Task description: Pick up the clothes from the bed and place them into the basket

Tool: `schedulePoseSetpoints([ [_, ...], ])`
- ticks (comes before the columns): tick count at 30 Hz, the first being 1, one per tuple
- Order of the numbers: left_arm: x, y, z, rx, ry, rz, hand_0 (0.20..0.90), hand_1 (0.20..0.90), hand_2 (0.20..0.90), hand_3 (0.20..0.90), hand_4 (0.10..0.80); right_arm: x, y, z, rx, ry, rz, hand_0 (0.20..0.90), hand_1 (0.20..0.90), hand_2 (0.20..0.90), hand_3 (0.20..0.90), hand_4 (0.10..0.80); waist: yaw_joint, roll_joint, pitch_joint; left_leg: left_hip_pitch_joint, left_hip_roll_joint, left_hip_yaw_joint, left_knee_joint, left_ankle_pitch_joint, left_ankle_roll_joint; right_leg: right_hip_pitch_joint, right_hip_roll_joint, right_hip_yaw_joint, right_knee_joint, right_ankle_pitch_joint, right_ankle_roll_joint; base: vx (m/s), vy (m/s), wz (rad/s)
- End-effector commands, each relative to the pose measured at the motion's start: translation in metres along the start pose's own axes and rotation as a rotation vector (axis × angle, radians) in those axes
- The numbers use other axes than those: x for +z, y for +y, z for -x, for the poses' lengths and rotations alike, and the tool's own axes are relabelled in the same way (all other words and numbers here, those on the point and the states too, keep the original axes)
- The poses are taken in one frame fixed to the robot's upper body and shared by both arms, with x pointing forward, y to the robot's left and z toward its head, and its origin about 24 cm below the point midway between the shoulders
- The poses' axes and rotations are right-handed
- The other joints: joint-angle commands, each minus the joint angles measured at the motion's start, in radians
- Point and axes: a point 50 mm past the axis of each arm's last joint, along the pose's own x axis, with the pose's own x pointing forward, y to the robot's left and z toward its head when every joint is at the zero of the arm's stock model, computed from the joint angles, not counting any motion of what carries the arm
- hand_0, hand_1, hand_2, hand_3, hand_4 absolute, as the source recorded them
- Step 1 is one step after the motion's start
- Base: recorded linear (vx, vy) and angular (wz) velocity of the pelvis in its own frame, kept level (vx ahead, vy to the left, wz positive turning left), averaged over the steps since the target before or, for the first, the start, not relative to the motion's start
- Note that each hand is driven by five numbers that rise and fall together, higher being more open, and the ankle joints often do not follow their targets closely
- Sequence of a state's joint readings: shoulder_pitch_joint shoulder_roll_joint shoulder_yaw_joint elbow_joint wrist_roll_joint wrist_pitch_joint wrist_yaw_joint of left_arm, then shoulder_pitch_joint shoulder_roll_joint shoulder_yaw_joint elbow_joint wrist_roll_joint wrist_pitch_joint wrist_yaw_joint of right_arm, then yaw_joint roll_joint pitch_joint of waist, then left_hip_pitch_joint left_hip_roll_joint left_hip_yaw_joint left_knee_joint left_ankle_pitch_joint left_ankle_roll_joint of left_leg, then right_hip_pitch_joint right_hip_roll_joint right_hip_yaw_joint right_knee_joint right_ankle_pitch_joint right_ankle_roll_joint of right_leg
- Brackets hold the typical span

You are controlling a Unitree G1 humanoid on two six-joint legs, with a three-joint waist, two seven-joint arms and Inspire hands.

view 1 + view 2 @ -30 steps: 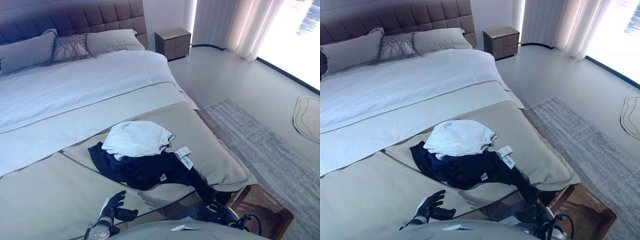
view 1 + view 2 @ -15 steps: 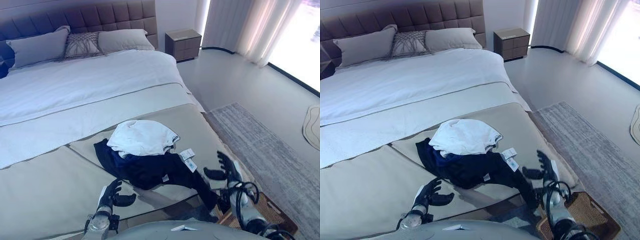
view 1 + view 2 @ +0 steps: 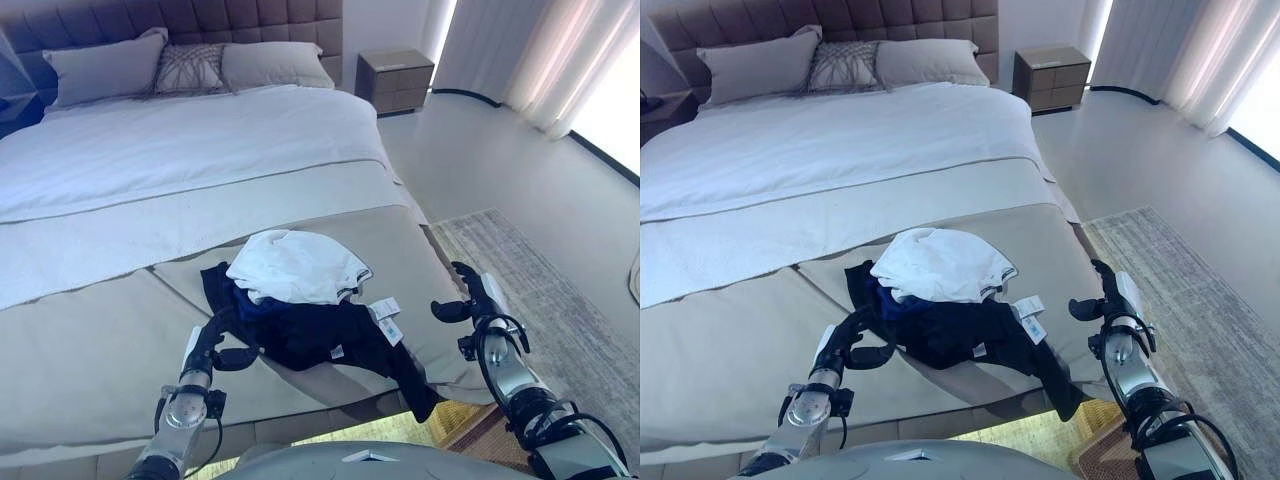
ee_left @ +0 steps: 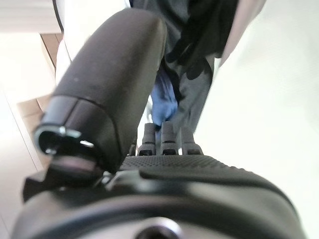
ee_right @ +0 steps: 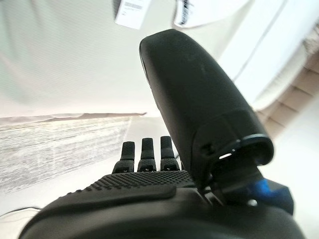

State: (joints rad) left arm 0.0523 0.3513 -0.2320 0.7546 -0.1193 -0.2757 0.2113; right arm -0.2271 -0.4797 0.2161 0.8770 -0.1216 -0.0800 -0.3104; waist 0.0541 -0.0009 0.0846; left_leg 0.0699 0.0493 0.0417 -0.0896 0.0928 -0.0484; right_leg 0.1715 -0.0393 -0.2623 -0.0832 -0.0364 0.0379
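A white garment lies on top of a dark navy garment near the foot of the bed. A dark sleeve or leg of the pile hangs over the bed's foot edge, and white tags lie beside it. My left hand is open at the pile's left edge, thumb toward the dark cloth; the left wrist view shows the dark and blue cloth just past its fingers. My right hand is open over the bed's right corner, apart from the pile. A woven basket shows partly on the floor below the foot edge.
Pillows and a white duvet fill the far half of the bed. A nightstand stands at the back right near curtains. A grey rug covers the floor to the right.
The camera has shifted. My right hand has risen from below the bed's edge to the right of the pile. My left hand has reached forward to the dark garment's edge.
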Motion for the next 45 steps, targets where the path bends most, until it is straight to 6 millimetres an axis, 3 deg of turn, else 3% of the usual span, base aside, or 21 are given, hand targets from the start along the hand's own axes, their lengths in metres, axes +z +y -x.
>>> schedulePoseSetpoints([
  [1, 0.061, 0.013, -0.023, 0.056, -0.232, 0.02, 0.9, 0.9, 0.9, 0.9, 0.8, 0.049, -0.044, -0.027, -0.1, -0.138, 0.06, 0.9, 0.9, 0.9, 0.9, 0.8, 0.042, -0.006, 0.031, -0.028, -0.031, 0.031, 0.159, -0.191, 0.033, -0.113, -0.054, 0.02, 0.173, -0.058, 0.013, -0.157, -0.015, 0.13],
  [4, 0.096, 0.014, -0.035, 0.076, -0.328, 0.085, 0.9, 0.9, 0.9, 0.9, 0.8, 0.068, -0.057, -0.038, -0.139, -0.145, 0.052, 0.9, 0.9, 0.9, 0.9, 0.8, 0.052, 0.002, 0.102, -0.151, -0.032, 0.011, 0.281, -0.201, 0.028, -0.213, -0.072, 0.005, 0.278, -0.079, -0.008, -0.258, 0.004, 0.17],
  [7, 0.113, 0.013, -0.038, 0.09, -0.379, 0.13, 0.9, 0.9, 0.9, 0.9, 0.8, 0.083, -0.066, -0.044, -0.175, -0.162, 0.043, 0.9, 0.9, 0.9, 0.9, 0.8, 0.058, 0.013, 0.15, -0.203, -0.033, 0.0, 0.341, -0.21, 0.023, -0.263, -0.089, -0.001, 0.345, -0.095, -0.019, -0.146, 0.028, 0.15],
  [17, 0.112, 0.012, -0.031, 0.108, -0.4, 0.209, 0.9, 0.9, 0.9, 0.9, 0.8, 0.116, -0.09, -0.049, -0.207, -0.223, 0.041, 0.9, 0.9, 0.9, 0.9, 0.8, 0.075, 0.043, 0.222, -0.29, -0.045, -0.009, 0.457, -0.232, 0.017, -0.341, -0.121, -0.015, 0.485, -0.144, -0.048, -0.019, 0.039, 0.14],
  [21, 0.117, 0.014, -0.03, 0.107, -0.425, 0.225, 0.9, 0.9, 0.9, 0.9, 0.8, 0.121, -0.096, -0.053, -0.187, -0.203, 0.057, 0.9, 0.9, 0.9, 0.9, 0.8, 0.088, 0.053, 0.255, -0.351, -0.05, -0.006, 0.527, -0.25, 0.03, -0.406, -0.139, -0.018, 0.58, -0.173, -0.064, -0.08, 0.03, 0.04],
  [27, 0.123, 0.006, -0.03, 0.087, -0.44, 0.222, 0.9, 0.9, 0.9, 0.9, 0.8, 0.129, -0.092, -0.054, -0.164, -0.224, 0.047, 0.9, 0.9, 0.9, 0.9, 0.8, 0.097, 0.057, 0.287, -0.431, -0.055, 0.003, 0.647, -0.295, 0.053, -0.484, -0.164, -0.022, 0.725, -0.22, -0.087, -0.048, 0.019, 0.07],
  [28, 0.123, 0.005, -0.03, 0.082, -0.439, 0.223, 0.9, 0.9, 0.9, 0.9, 0.8, 0.132, -0.091, -0.054, -0.163, -0.237, 0.045, 0.9, 0.9, 0.9, 0.9, 0.8, 0.098, 0.055, 0.295, -0.434, -0.053, 0.005, 0.685, -0.333, 0.053, -0.49, -0.17, -0.013, 0.768, -0.253, -0.081, 0.014, 0.017, 0.07],
  [30, 0.122, 0.002, -0.029, 0.071, -0.44, 0.221, 0.9, 0.9, 0.9, 0.9, 0.8, 0.136, -0.091, -0.053, -0.16, -0.254, 0.043, 0.9, 0.9, 0.9, 0.9, 0.8, 0.101, 0.055, 0.302, -0.455, -0.053, 0.007, 0.724, -0.349, 0.059, -0.512, -0.18, -0.014, 0.81, -0.265, -0.084, -0.017, 0.013, 0.04],
  [45, 0.118, -0.003, -0.023, 0.067, -0.447, 0.243, 0.9, 0.9, 0.9, 0.9, 0.8, 0.16, -0.082, -0.056, -0.104, -0.258, 0.086, 0.9, 0.9, 0.9, 0.9, 0.8, 0.135, 0.063, 0.351, -0.547, -0.067, 0.006, 0.916, -0.422, 0.095, -0.616, -0.23, -0.006, 1.017, -0.332, -0.098, -0.026, 0.033, 0.04],
])
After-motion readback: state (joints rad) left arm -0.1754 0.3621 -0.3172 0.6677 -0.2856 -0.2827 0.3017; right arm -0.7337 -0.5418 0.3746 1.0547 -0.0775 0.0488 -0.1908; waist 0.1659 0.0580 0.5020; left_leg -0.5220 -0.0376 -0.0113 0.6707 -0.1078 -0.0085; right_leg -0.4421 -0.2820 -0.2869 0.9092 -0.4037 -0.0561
